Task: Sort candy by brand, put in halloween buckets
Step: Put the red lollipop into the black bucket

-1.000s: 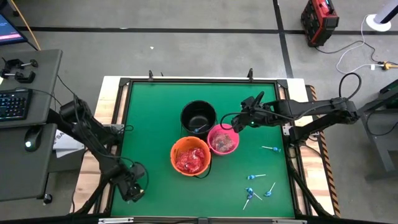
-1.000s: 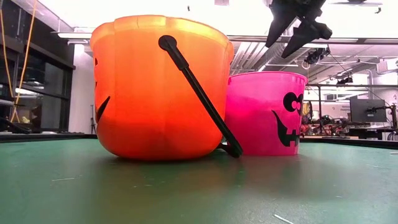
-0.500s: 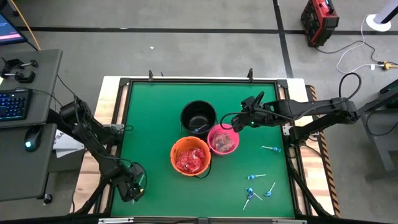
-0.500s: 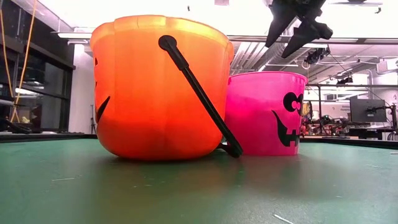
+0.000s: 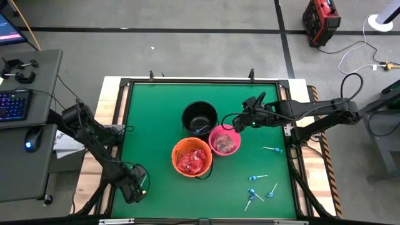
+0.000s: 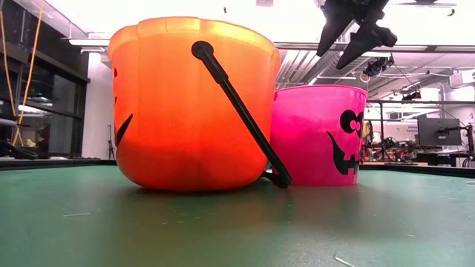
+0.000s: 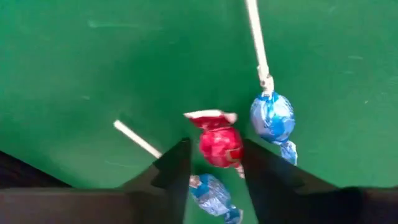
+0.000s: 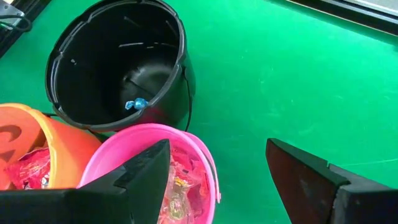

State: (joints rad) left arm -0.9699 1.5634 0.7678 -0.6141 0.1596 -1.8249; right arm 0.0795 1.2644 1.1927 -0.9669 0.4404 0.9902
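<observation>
In the left wrist view a small red wrapped candy lies on the green mat between the fingers of my left gripper, which is open and points down. Beside the red candy lie two blue-headed lollipops. In the high view this gripper is at the table's near left corner. The black bucket, orange bucket and pink bucket stand together mid-table. My right gripper hangs open above the pink bucket's far right rim, holding nothing. My left gripper comes at the red candy from above, with one finger on each side of it. The candy lies on the mat. Whether the fingers touch it, I cannot tell.
Several blue lollipops lie loose on the mat at the near right, and one lies farther back. The orange bucket holds red packets, the pink bucket holds wrapped candy, and the black bucket holds a blue lollipop. A raised frame rims the table.
</observation>
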